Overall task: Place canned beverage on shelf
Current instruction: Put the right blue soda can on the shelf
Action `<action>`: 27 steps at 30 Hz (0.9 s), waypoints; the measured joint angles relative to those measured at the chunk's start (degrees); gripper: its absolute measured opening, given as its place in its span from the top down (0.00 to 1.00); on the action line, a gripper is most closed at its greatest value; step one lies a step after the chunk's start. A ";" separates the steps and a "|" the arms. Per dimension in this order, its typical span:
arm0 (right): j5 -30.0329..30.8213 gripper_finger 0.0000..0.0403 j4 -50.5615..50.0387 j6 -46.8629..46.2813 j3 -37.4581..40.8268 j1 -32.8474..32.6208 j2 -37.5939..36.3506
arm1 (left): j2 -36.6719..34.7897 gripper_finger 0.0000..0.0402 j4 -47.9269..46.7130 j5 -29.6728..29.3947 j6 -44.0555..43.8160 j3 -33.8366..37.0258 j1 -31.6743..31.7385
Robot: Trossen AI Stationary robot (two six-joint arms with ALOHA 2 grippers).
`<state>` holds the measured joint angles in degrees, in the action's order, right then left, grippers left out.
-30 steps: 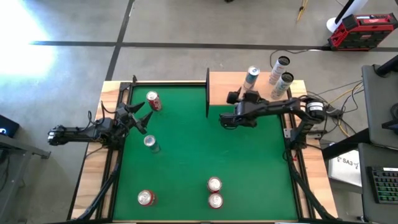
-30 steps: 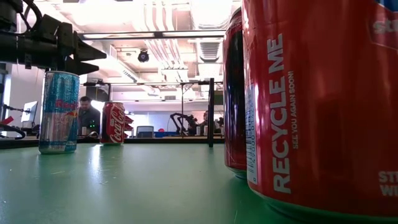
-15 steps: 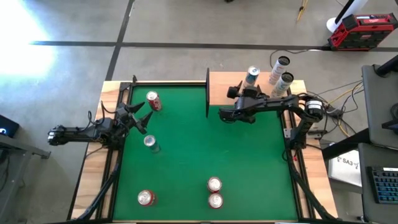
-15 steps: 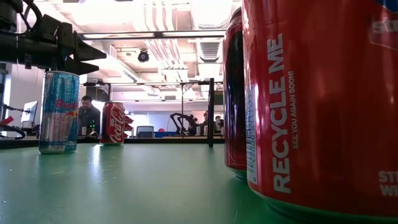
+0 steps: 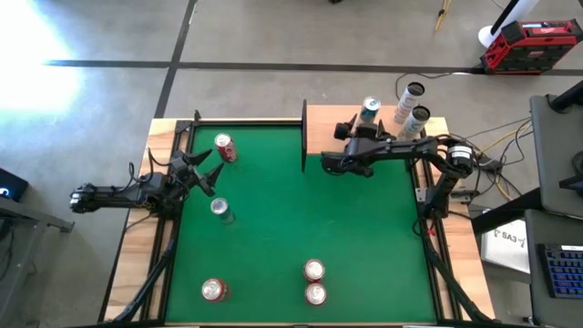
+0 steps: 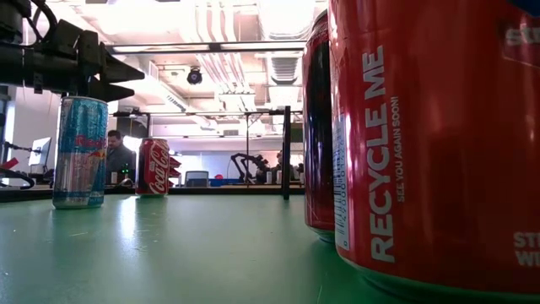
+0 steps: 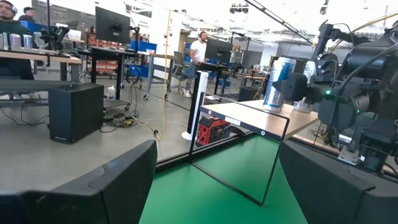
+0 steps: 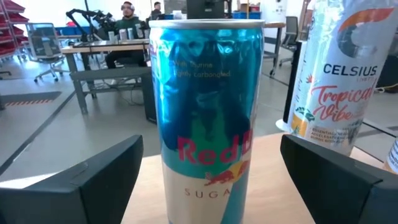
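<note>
From above, the shelf (image 5: 364, 137) is a light-wood board at the far right corner of the green table (image 5: 273, 246), with a black post (image 5: 303, 137) on its left edge. Three tall cans stand on it: a blue Red Bull can (image 5: 368, 111) and two pale cans (image 5: 411, 102) to its right. The right gripper (image 5: 345, 128) is over the shelf, just beside the blue can, its fingers spread wide and holding nothing. The left gripper (image 5: 202, 169) waits at the left edge of the table, partly open and empty, between a red can (image 5: 224, 148) and a slim blue can (image 5: 220, 210). Three more red cans (image 5: 314, 270) stand near the front edge. In the low view, a large red can (image 6: 430, 135) fills the right side; the slim blue can (image 6: 79, 152) and a Coca-Cola can (image 6: 153, 167) stand further back, and the left gripper (image 6: 114, 76) hangs above the slim one. In the left wrist view, both dark fingers (image 7: 106, 186) are apart with nothing between them, and the shelf (image 7: 261, 118) with the blue can (image 7: 278, 84) is far across the table. In the right wrist view, the Red Bull can (image 8: 205, 118) stands upright on the wood between the two wide fingers (image 8: 87, 180), not touched by them, and a Celsius can (image 8: 339, 74) is beside it.
</note>
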<state>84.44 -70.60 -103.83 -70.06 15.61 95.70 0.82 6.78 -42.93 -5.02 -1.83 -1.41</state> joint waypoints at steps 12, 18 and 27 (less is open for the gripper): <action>0.89 0.07 11.77 11.98 0.00 2.97 0.00 | 0.00 0.19 -0.01 0.03 -0.02 0.00 0.00; 0.79 0.07 14.59 15.19 0.00 3.66 0.00 | 0.00 0.19 -0.01 0.03 -0.01 0.01 0.01; 0.44 0.10 17.45 16.98 0.00 5.82 0.81 | 0.00 0.19 0.00 0.02 0.00 0.01 0.01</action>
<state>84.88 -53.15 -86.85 -70.06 21.43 96.51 0.82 6.77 -42.90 -5.02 -1.82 -1.40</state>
